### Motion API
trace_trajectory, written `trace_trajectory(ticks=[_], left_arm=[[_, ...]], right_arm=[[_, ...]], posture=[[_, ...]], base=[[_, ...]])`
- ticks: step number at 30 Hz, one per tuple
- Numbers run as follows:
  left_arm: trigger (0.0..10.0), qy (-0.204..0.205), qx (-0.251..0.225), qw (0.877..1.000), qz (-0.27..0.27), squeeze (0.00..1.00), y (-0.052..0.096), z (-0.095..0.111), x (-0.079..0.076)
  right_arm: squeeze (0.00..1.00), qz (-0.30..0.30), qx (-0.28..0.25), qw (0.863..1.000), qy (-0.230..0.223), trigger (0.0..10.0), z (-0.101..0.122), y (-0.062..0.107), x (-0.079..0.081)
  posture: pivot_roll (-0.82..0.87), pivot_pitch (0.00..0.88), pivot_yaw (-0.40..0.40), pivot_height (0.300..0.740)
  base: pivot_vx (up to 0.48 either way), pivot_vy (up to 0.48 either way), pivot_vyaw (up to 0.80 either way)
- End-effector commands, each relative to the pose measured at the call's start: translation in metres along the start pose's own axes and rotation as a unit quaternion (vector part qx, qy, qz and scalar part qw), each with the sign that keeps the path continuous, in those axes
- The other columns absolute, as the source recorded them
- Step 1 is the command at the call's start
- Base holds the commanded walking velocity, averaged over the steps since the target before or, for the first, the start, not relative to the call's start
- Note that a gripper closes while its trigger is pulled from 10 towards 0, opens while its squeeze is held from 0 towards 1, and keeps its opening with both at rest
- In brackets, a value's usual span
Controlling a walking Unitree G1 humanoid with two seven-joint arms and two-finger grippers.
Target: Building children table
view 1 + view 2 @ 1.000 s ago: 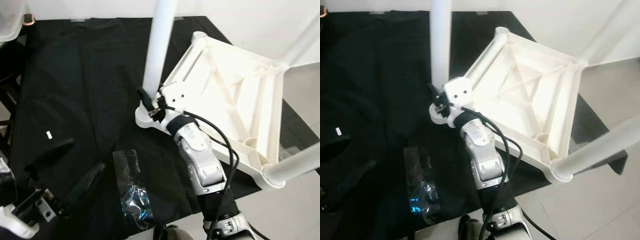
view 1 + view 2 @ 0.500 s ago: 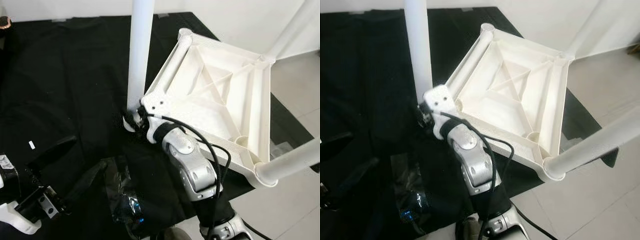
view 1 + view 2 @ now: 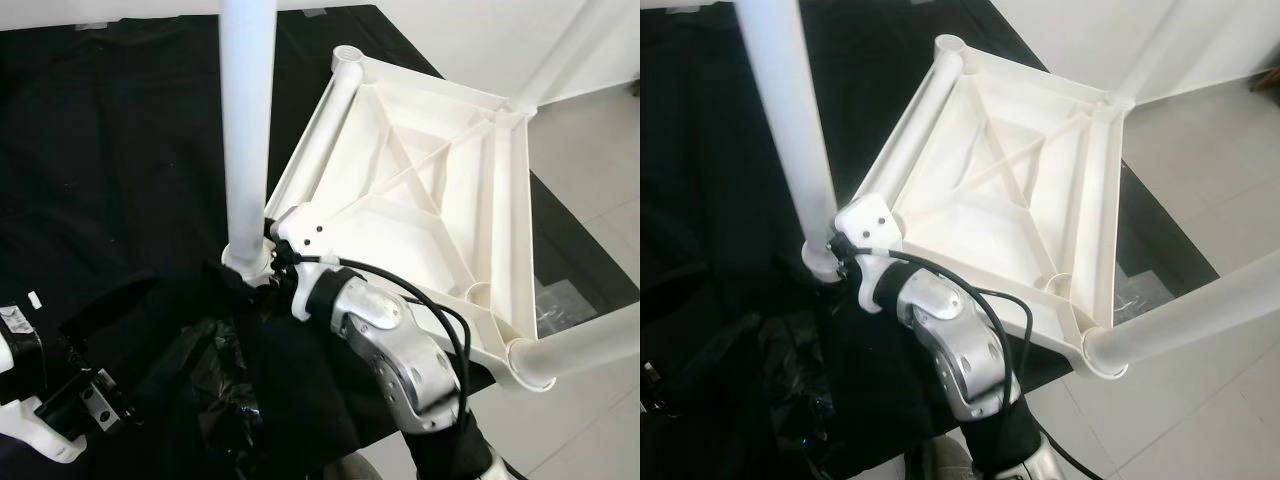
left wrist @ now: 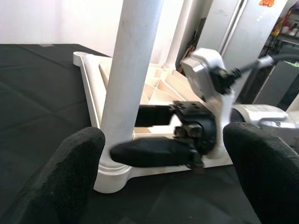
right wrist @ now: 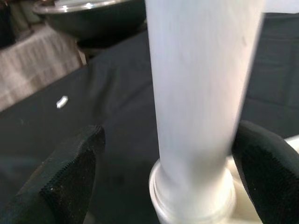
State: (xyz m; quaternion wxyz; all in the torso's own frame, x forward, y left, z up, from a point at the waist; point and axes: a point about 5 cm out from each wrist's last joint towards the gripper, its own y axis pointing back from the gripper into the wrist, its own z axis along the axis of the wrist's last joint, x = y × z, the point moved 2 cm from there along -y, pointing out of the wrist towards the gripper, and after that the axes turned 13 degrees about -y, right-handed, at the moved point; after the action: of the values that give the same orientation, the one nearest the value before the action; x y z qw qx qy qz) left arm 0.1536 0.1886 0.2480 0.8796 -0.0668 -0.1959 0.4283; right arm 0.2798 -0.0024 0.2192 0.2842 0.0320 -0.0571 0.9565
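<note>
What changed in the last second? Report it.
Mostly the camera shifted. The right end effector still straddles the base of the white leg on the upturned table, and the left end effector stays open, low nearby. Nothing was visibly grasped or released.

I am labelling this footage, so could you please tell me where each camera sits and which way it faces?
Left eye view: on the head, looking down at the upturned white table on the black cloth; both arms show.
Right eye view: beside it, same scene; right arm shows.
Left wrist view: along the left gripper toward the near leg and right gripper.
Right wrist view: along the right gripper's fingers, straddling that leg.
All four share the near leg.
</note>
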Motion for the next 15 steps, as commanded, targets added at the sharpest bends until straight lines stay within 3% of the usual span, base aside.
trace_trajectory(ticks=[1, 6, 11, 15], left_arm=[[10.0, 0.005, 0.015, 1.0, -0.007, 0.0, -0.001, -0.006, -0.002], [10.0, 0.006, 0.014, 1.0, -0.007, 0.0, -0.004, -0.01, 0.0], [10.0, 0.009, 0.006, 1.0, -0.009, 0.0, -0.008, -0.01, 0.0], [10.0, 0.01, 0.002, 1.0, -0.011, 0.0, -0.013, -0.012, 0.0]], right_arm=[[1.0, -0.008, -0.002, 1.0, 0.014, 10.0, -0.005, 0.009, 0.0], [1.0, -0.049, -0.011, 0.999, 0.021, 10.0, -0.006, 0.018, -0.009], [1.0, -0.052, 0.004, 0.998, 0.022, 10.0, -0.011, 0.023, -0.007], [1.0, -0.049, 0.056, 0.996, 0.046, 10.0, -0.022, 0.033, -0.005]], posture=[[0.16, 0.247, -0.134, 0.74], [0.16, 0.233, -0.125, 0.74], [0.15, 0.228, -0.119, 0.74], [0.14, 0.226, -0.117, 0.74]], base=[[0.0, 0.0, 0.0], [0.0, 0.0, 0.0], [0.0, 0.0, 0.0], [0.0, 0.0, 0.0]])
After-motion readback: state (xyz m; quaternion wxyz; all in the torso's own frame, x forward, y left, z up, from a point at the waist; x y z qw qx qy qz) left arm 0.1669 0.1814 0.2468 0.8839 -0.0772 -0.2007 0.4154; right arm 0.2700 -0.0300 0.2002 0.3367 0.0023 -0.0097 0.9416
